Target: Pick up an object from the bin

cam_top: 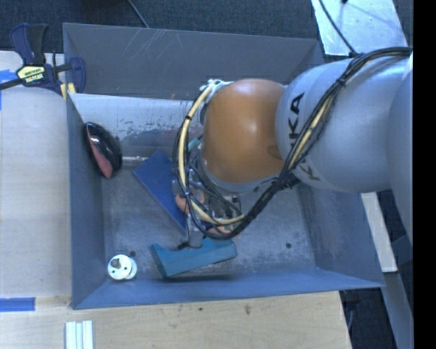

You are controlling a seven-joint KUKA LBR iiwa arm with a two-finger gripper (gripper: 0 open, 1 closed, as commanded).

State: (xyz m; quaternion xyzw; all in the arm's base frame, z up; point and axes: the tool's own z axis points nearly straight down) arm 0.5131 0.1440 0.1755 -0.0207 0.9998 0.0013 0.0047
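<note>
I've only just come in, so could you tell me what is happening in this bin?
The robot arm reaches down into the grey bin from the right, its tip over a blue block by the near wall. A flat blue sheet, a black-and-pink oval thing and a small white round piece lie to its left.

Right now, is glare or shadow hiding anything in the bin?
Camera view: soft sheen on the orange cover; shadow beneath it darkens the bin floor beside the blue block; the white cap and black object lie clearly lit.
</note>
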